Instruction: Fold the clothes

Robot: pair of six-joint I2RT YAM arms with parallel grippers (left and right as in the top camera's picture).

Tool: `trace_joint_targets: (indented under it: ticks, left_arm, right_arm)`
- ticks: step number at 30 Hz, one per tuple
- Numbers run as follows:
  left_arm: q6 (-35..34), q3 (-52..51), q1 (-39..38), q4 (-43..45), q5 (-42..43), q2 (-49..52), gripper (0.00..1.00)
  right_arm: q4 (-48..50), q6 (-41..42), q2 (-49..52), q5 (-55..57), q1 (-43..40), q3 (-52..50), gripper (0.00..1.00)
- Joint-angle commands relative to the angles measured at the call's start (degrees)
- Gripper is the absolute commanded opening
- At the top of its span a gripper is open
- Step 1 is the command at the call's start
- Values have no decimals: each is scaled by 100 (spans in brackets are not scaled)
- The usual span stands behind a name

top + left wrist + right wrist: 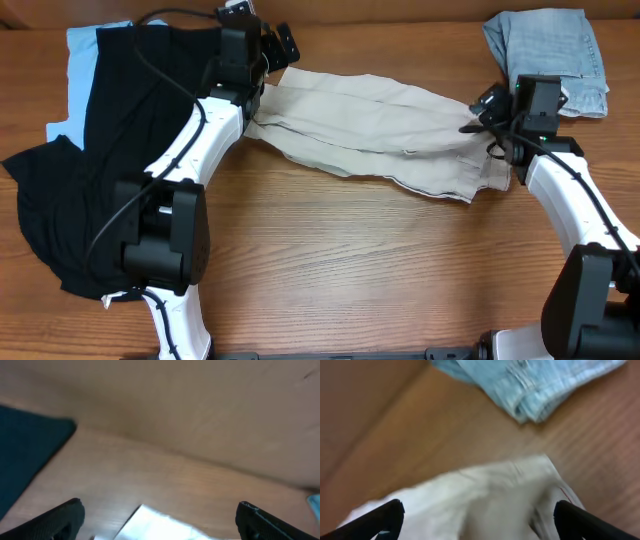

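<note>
While the beige shorts (380,125) lie rumpled across the upper middle of the table (350,270), I have a pincer at each end. My left pincer (159,504) is spread wide over a pale corner at upper left, and my right pincer (479,504) is equally spread over the right end. Blur leaves me unsure how much cloth lies between the fingers. Closing on one layer or a bare edge could let it slip mid-fold. The folded denim (550,50), close at upper right, might snag.

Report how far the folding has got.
Done: the faded denim garment lies folded. In hand: the khaki shorts are spread out, with the left gripper and right gripper open at their ends. Left: the shorts and the rumpled black garment, which lies over a light blue garment.
</note>
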Motion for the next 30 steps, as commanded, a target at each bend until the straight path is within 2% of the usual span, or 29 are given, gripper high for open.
trace_joint_targets:
  ticks: [1, 3, 4, 7, 8, 10, 13, 18, 20, 21, 22, 23, 25, 28, 30]
  left_arm:
    - [-20, 553, 7, -393, 66, -90, 100]
    - [11, 1016, 9, -1126, 83, -90, 100]
    - [186, 1572, 9, -2061, 107, -90, 100]
    - [686, 2323, 7, -3473, 232, -90, 100]
    - [951, 2691, -15, -4341, 299, -90, 100]
    - [1121, 2876, -52, -4990, 385, -90, 100]
    - [1123, 2813, -120, -5740, 398, -59, 85]
    - [1117, 2332, -168, -5862, 398, -33, 40]
    - [1113, 2065, -203, -5733, 409, -33, 22]
    - [1115, 1858, -251, -5593, 461, -33, 9]
    - [1115, 1733, -289, -5488, 470, -33, 4]
    - [1117, 1639, -326, -5405, 466, -33, 4]
    - [1119, 1443, -435, -5228, 463, -24, 4]
    - [1196, 1207, -612, -4994, 457, -24, 4]
    - [1224, 1056, -741, -4809, 439, -24, 4]
  right_arm:
    - [142, -114, -61, 61, -31, 229, 100]
    - [-107, -282, -103, -83, -31, 387, 100]
    - [-542, -466, -160, -313, -31, 573, 100]
    - [-1316, -702, -243, -680, -28, 804, 100]
    - [-1816, -713, -313, -894, -22, 879, 100]
    - [-2218, -780, -389, -1147, -20, 883, 100]
    - [-2920, -859, -402, -1381, 83, 874, 98]
    - [-3390, -859, -402, -1346, 437, 826, 86]
    - [-3377, -852, -402, -1263, 627, 739, 76]
    - [-3265, -852, -400, -1255, 785, 597, 69]
    - [-3180, -848, -400, -1237, 848, 511, 63]
    - [-3097, -828, -391, -1198, 901, 426, 57]
    - [-2887, -809, -343, -1165, 988, 245, 39]
    - [-2608, -597, -232, -1156, 1012, -9, 23]
    - [-2452, -490, -133, -1158, 1012, -146, 16]
